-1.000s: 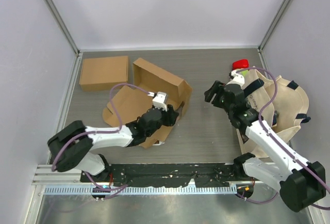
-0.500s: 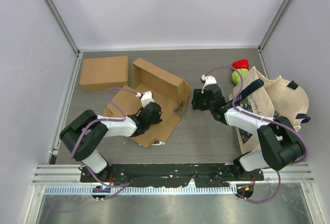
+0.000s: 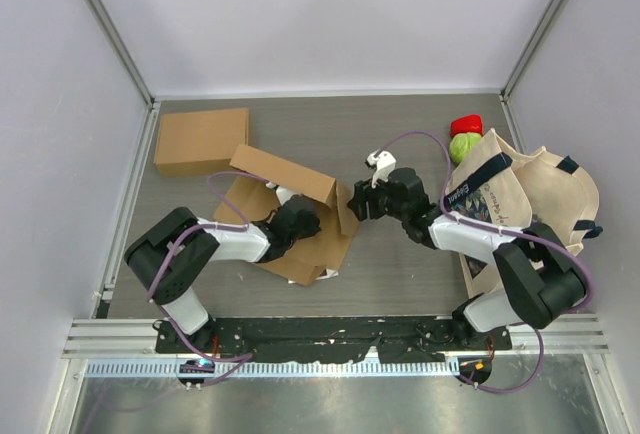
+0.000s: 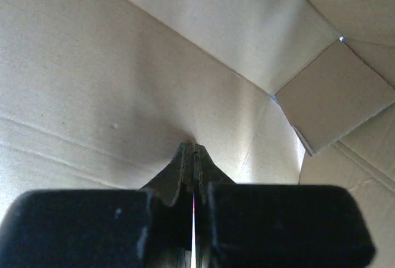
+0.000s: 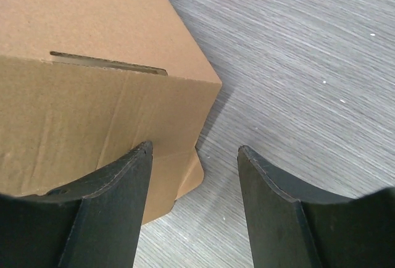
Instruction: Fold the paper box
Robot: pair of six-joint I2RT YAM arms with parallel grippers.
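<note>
The brown paper box [image 3: 288, 176] lies half folded left of the table's middle, its long wall standing up over the flat panels. My left gripper [image 3: 300, 216] is inside it, shut, and its tips [image 4: 193, 147] press on the inner cardboard [image 4: 123, 76]. My right gripper [image 3: 358, 204] is open at the box's right end. In the right wrist view the box's corner [image 5: 92, 95] sits just in front of the left finger [image 5: 117, 181]. The right finger [image 5: 271, 188] is over bare table.
A second, closed cardboard box [image 3: 202, 140] lies at the back left. A cream tote bag [image 3: 540, 194] lies at the right, with a green ball [image 3: 463, 146] and a red object [image 3: 466, 124] behind it. Enclosure walls stand round the table.
The right arm has swung left from the bag to the box's right end. The box's long wall has tipped forward and shifted left. The left gripper has moved deeper into the box.
</note>
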